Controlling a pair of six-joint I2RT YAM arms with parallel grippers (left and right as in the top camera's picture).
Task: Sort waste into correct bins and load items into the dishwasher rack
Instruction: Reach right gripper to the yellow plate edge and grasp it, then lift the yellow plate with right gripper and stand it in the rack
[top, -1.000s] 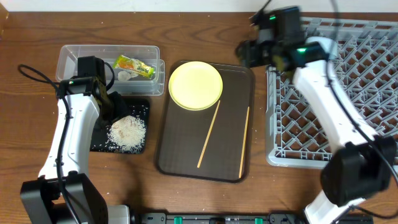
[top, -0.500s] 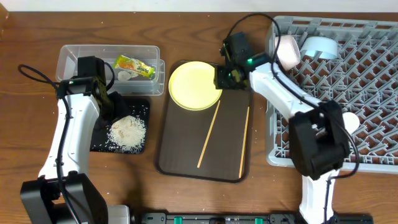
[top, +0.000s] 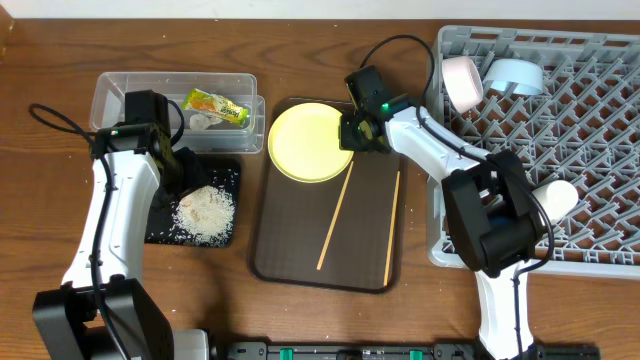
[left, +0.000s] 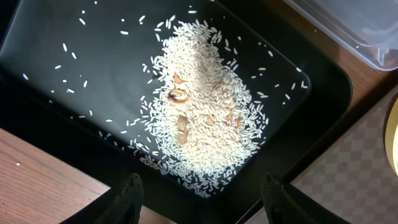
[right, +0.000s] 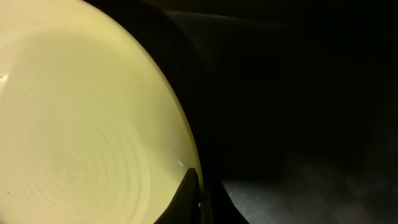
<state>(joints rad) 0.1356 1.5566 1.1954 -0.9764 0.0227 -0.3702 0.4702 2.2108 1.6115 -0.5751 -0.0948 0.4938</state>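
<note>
Yellow round plate (top: 311, 142) sits at the upper left of the dark brown serving tray (top: 300, 255), centre frame in the overhead. Your right pincer (top: 353, 134) is at the plate's right rim. The wrist view shows one dark finger (right: 188, 194) over that rim, and the pincer is shut on it. Two thin wooden chopsticks (top: 336, 217) lie on the same tray below the plate, apart from each other.

Your left pincer (left: 202, 198) hangs spread, nothing in it, over the white rice grains (left: 205, 118) heaped in the shallow black rectangular tray (left: 112, 81), left of frame. Just above it, the clear plastic rectangular tub (top: 120, 92) holds the yellow-green snack wrapper (top: 215, 107) and the small white crumpled scrap (top: 202, 122).

Large grey plastic dishwasher rack (top: 600, 130) fills the right side. Pale pink bowl (top: 462, 82) and light blue bowl (top: 512, 74) are in its upper left, small pale cup (top: 555, 197) lower down. Everything rests on the brown wooden tabletop (top: 40, 60).
</note>
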